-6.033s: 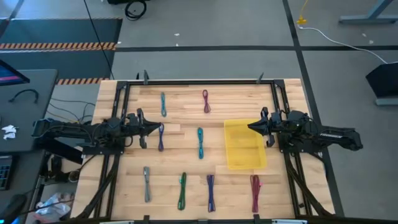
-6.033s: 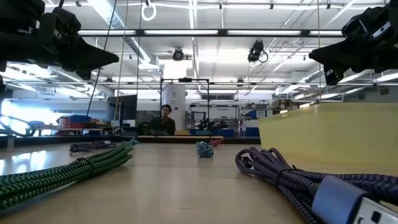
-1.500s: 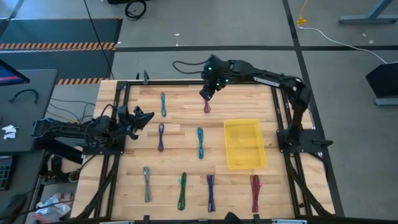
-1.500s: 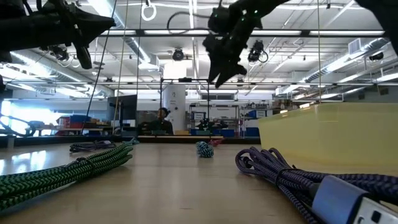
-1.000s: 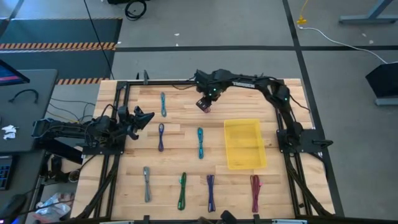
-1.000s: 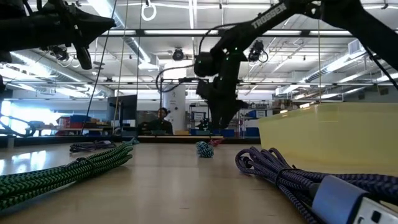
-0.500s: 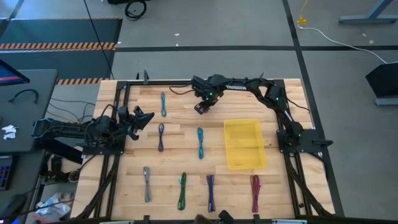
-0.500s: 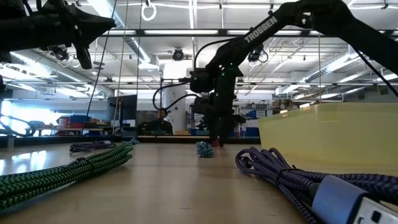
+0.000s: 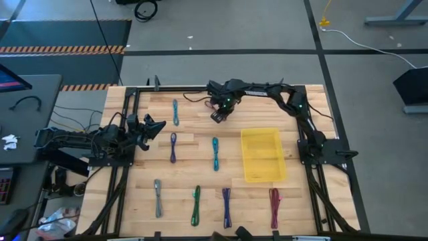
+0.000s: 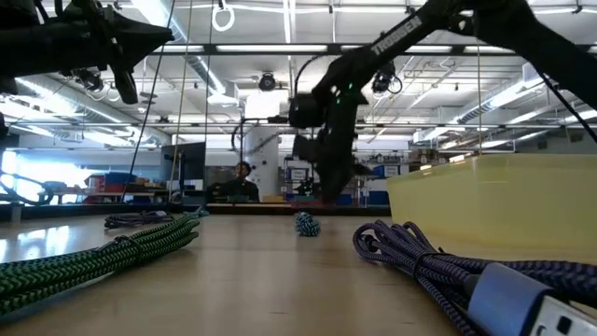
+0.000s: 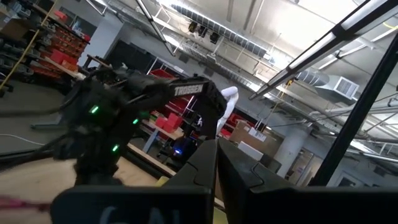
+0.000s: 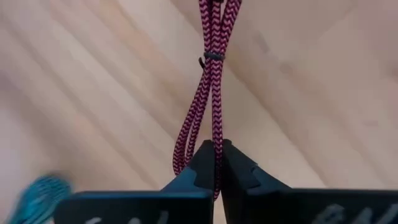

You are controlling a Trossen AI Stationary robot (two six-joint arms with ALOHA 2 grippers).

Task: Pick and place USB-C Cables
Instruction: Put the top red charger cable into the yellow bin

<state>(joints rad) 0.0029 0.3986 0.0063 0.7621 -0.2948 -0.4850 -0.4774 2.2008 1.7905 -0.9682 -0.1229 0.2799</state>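
Gripping a maroon cable bundle at the far middle of the table, with the right gripper pinched nearly closed on the looped end. Showing, in the right wrist view, the braided strands running from between the two dark fingers out past a small black tie at mid-length. Stretching the right arm across from the right edge, its gripper hiding the bundle in the high view. Lying well apart elsewhere: a teal cable, a purple one, another teal, and grey, green, purple and red bundles along the near edge. Sitting right of centre, an apparently empty yellow bin. Waiting at the left edge, the left gripper, fingers pressed together on nothing.

Judging the bundle light, limp and soft, likely drooping when lifted; braided sheath probably offering fair friction. Favouring a hold near the tie for balance; gripping at the loop end risking swing and sag.
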